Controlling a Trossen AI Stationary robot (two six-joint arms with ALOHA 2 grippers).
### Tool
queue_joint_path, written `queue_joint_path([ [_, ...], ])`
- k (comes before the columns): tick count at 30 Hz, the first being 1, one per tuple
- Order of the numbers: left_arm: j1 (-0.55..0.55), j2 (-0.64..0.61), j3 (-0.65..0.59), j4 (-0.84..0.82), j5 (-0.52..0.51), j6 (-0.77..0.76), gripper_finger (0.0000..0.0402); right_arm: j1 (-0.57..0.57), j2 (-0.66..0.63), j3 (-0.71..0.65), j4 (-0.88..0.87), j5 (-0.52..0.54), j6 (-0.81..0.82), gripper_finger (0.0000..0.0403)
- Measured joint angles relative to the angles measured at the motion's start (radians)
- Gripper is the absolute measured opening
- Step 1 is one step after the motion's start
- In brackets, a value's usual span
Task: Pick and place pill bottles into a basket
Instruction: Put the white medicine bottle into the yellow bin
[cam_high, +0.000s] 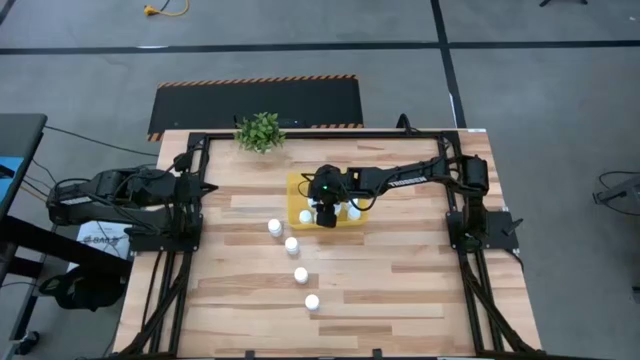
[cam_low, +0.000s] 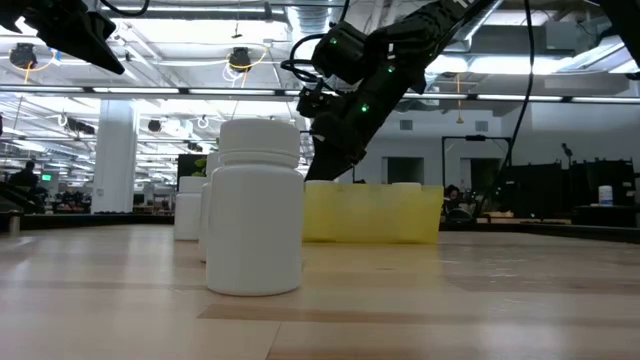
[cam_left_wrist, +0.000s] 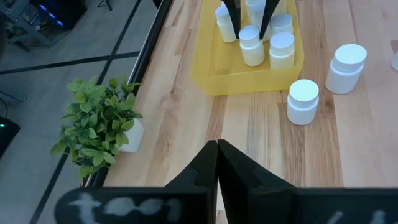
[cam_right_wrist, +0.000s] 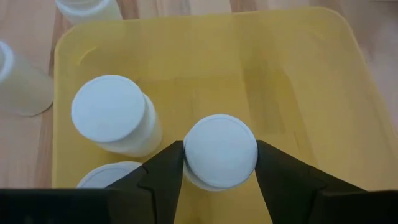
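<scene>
Inside the yellow basket (cam_high: 350, 222) the right gripper (cam_right_wrist: 219, 163) stands with its fingers just beside a pill bottle (cam_right_wrist: 220, 151), grip unclear, several bottles already in, four waiting on the table (cam_high: 400, 290), left gripper (cam_left_wrist: 217, 163) closed.

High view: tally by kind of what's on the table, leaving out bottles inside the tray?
Pill bottles outside the tray: 4
Yellow tray: 1
Potted plant: 1
Total: 6
Bottles inside the tray are partly hidden under the right gripper, so they are not counted.
</scene>
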Motion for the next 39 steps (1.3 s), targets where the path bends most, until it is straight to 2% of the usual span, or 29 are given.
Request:
queue_joint_path([
  [16, 0.000, 0.000, 0.000, 0.000, 0.000, 0.000, 0.0000, -0.002, 0.000, 0.000, 0.005, -0.001, -0.048, 0.0230],
  [39, 0.000, 0.000, 0.000, 0.000, 0.000, 0.000, 0.0000, -0.009, -0.005, 0.002, -0.052, 0.003, -0.100, 0.0228],
])
